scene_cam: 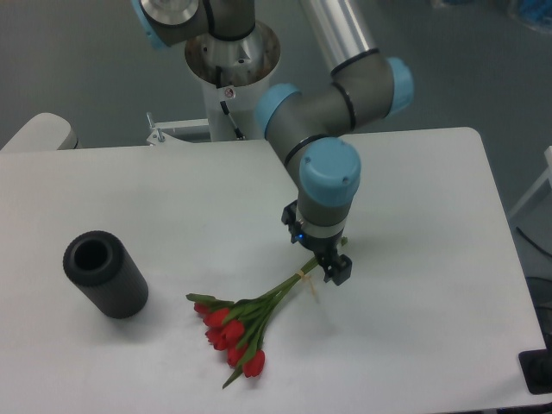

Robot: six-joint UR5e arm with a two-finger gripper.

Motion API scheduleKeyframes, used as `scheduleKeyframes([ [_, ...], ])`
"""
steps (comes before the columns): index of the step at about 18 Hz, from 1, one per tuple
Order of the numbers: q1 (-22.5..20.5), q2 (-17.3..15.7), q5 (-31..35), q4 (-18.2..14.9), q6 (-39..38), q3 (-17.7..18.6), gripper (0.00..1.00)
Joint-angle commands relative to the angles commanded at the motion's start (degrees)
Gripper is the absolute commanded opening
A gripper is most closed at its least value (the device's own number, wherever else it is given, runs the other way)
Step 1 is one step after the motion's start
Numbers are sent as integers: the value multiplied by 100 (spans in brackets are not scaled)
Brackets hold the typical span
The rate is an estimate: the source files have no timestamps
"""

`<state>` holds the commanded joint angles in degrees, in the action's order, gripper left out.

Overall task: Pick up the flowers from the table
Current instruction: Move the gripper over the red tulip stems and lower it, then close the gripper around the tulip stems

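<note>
Red tulip buds on long green stems, the flowers (246,321), lie toward the white table's (431,259) near edge, the black two-finger gripper (329,266) open above the banded stem ends, evidently sparing the blooms, black cylinder (105,273) well apart.

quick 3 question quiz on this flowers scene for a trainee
1. True or false: the flowers lie on the table.
2. Which end of the bunch is the gripper at: A) red buds, B) stem end?
3. What dark object lies at the table's left side?

Key:
1. True
2. B
3. A black cylinder, standing upright with its open end facing up
</note>
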<state>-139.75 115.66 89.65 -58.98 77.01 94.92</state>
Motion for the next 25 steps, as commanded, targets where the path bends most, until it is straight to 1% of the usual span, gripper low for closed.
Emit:
scheduleKeyframes([
  [3, 141, 149, 0, 184, -580, 0, 100],
  [9, 413, 501, 9, 580, -1187, 0, 100],
  [12, 484, 615, 9, 624, -1346, -9, 100],
  [13, 493, 642, 9, 642, -1425, -26, 96],
  [15, 493, 668, 0, 651, -1469, -61, 83],
  [17, 493, 686, 9, 651, -1469, -70, 45],
  [18, 493, 677, 9, 651, -1469, -70, 31],
  [19, 493, 677, 9, 651, -1469, -70, 22],
  [20, 484, 660, 9, 651, -1469, -88, 18],
  [21, 484, 633, 9, 642, -1469, -88, 18],
  [25, 467, 519, 9, 633, -1478, -97, 8],
])
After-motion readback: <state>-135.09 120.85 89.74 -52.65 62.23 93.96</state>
